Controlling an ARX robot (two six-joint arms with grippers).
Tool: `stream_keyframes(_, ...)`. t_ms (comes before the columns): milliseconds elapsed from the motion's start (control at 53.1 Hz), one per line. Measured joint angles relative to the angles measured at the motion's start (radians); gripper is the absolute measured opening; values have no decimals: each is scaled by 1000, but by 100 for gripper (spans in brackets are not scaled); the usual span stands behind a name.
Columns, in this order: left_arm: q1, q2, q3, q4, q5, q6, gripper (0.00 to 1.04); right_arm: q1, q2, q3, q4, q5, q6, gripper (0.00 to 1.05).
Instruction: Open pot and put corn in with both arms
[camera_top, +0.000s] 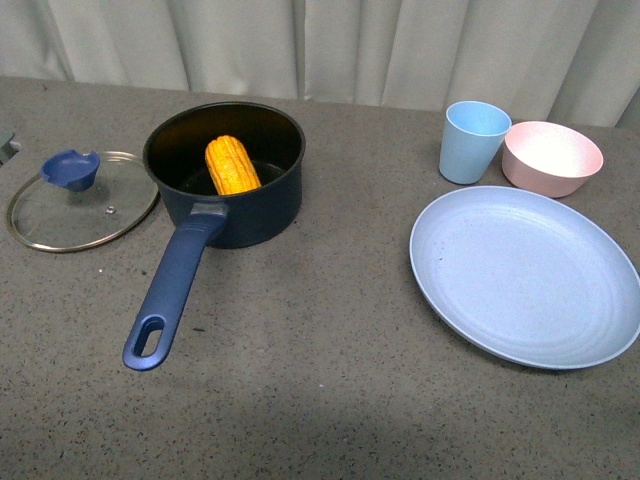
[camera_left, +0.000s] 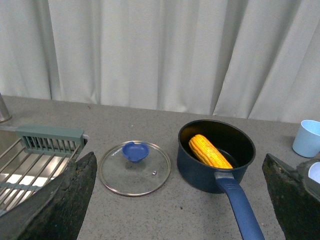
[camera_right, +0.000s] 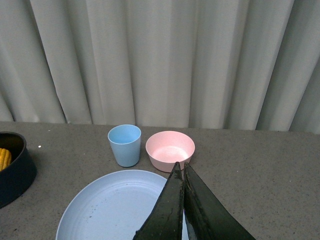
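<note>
Pot (camera_top: 232, 200) stands uncovered on the grey surface (camera_top: 320, 400), long blue handle (camera_top: 172, 290) with oval hole pointing toward the robot. Corn (camera_top: 232, 165) lies inside, leaning against the black inner wall, one end raised near the rim. Glass lid (camera_top: 82, 200) rests flat on the surface just beside the pot on its left, blue knob (camera_top: 70, 168) up; lid edge looks close to the pot wall, but contact cannot be confirmed. Judged state: both parts of the task look done. Left hand (camera_left: 175, 200): the two dark fingers (camera_left: 60, 200) sit at opposite edges of the left wrist view, set wide, nothing between them. Right hand (camera_right: 182, 200): fingers pressed together over the light blue plate (camera_right: 100, 210), nothing held. Neither arm appears in the front view. Handling notes (judgement): the corn is stiff and light, its kernel rows give fair grip, best pinched across the middle; the round body may roll or slip if taken near a tip. The pot is probably the heaviest item; the handle is the natural hold, though it would tip if lifted from the far end. The lid is glass with a metal rim, fragile, slippery; take it by the knob only. Also present: light blue cup (camera_top: 473, 140), pink bowl (camera_top: 552, 157), and a dish rack (camera_left: 30, 160) over a sink in the left wrist view.
</note>
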Motion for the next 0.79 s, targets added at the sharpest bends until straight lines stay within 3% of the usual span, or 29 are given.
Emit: stream_keyframes(792, 0, 0, 0, 0, 0, 0, 98, -1, -369, -4, -348, 0, 0, 1)
